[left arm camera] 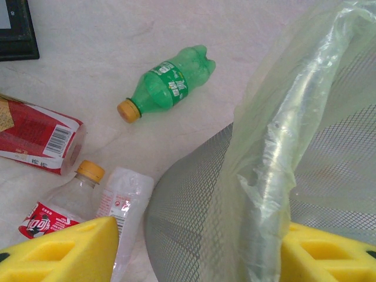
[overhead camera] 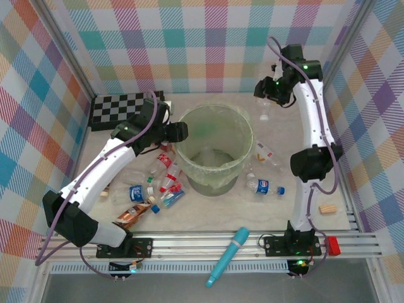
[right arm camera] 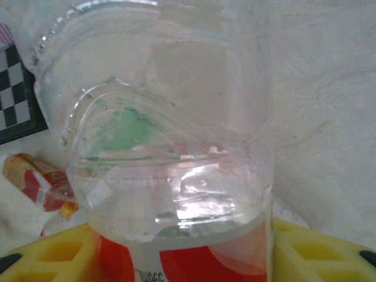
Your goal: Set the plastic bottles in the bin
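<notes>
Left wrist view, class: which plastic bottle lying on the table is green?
The small green plastic bottle with the orange cap, lying apart; the clear plastic bottle nearby has a red label.

- Bin: round, grey metal mesh, lined with a thin pale green bag; upright mid-table.
- Clear bottle: red label, held just beyond and right of the bin.
- Heap of bottles: red and blue labels, lying near-left of the bin.
- Blue-labelled bottle: lying right of the bin.
- Green bottle: orange cap, on its side.
</notes>
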Robot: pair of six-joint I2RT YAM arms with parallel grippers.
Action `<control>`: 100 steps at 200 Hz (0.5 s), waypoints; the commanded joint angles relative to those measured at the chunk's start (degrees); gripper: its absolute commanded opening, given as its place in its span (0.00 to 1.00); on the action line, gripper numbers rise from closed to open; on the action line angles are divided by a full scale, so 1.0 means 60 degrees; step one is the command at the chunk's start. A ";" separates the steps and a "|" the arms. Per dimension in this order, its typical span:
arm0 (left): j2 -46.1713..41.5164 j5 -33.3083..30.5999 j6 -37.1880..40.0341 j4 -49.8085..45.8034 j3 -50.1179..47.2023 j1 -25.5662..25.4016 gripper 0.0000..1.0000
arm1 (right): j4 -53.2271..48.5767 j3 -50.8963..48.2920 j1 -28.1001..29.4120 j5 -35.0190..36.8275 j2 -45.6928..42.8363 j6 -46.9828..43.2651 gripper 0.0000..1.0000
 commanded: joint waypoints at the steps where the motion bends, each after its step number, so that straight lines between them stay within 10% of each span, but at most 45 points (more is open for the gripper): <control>1: 0.0121 0.0137 0.0313 -0.0391 0.0005 -0.0159 0.63 | -0.0875 0.0320 0.0032 -0.0174 -0.0830 -0.0284 0.57; 100: 0.0170 0.0080 0.0249 -0.0308 0.0010 -0.0159 0.63 | -0.1551 0.0341 0.2726 -0.0299 -0.2095 -0.0050 0.56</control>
